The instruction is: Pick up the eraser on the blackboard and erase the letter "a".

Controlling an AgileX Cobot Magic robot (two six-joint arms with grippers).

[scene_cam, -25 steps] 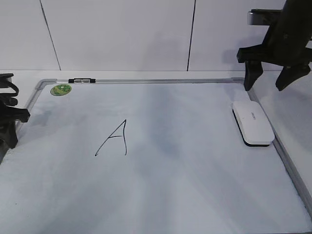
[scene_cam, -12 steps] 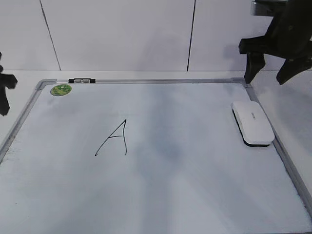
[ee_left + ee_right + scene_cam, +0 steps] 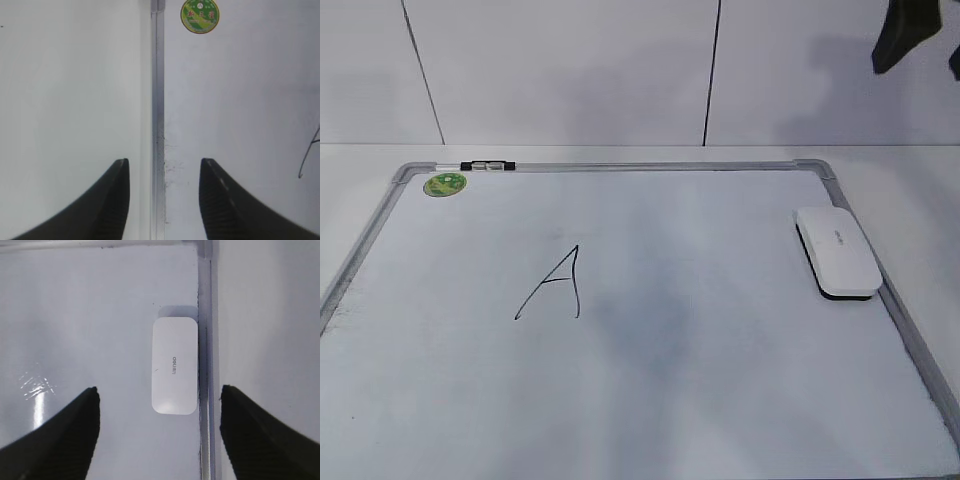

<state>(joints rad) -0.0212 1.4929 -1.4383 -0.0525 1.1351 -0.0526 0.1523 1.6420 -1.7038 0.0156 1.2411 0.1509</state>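
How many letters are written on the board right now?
1: a single letter in black marker, left of the middle of the board, well away from the eraser at the right edge. No other writing shows.

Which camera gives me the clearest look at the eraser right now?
The right wrist view: it looks straight down on the whole eraser, lying against the board's frame between the open fingers. The exterior view shows the eraser slanted at the right edge. The left wrist view misses it.
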